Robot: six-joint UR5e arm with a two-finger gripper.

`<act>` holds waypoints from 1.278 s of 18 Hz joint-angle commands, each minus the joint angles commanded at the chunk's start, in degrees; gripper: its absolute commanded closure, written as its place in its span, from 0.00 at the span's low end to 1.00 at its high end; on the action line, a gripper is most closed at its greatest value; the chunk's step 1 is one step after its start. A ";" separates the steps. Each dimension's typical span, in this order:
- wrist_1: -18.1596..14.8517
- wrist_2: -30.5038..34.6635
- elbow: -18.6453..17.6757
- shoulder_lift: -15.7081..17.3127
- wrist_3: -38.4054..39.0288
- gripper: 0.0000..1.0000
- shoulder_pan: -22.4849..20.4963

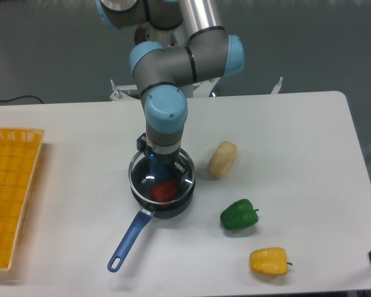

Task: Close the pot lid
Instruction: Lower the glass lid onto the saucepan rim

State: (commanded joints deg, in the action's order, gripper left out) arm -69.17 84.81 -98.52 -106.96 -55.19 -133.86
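Observation:
The dark pot (pixel 149 206) stands on the white table with its long blue handle (pixel 128 241) pointing to the front left. A red object (pixel 164 190) lies inside it. The clear glass lid (pixel 184 176) hangs almost level just above the pot's rim, nearly centred over it. My gripper (pixel 160 168) comes straight down onto the lid's centre and is shut on the blue knob, which the wrist mostly hides.
A tan potato (pixel 222 159) lies right of the pot. A green pepper (pixel 238 215) and a yellow pepper (pixel 269 260) sit at the front right. A yellow basket (pixel 12 192) fills the left edge of the table.

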 joint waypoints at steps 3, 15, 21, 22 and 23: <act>1.40 0.09 -0.44 -0.09 0.00 0.44 0.26; 1.67 0.35 -0.62 -0.26 0.09 0.44 0.44; 2.02 0.70 -0.88 -0.61 0.17 0.44 0.53; 2.02 0.70 -0.88 -0.62 0.17 0.44 0.53; 2.02 0.70 -0.88 -0.62 0.17 0.44 0.53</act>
State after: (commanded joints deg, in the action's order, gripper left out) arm -67.15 85.52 -99.40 -107.58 -55.02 -133.33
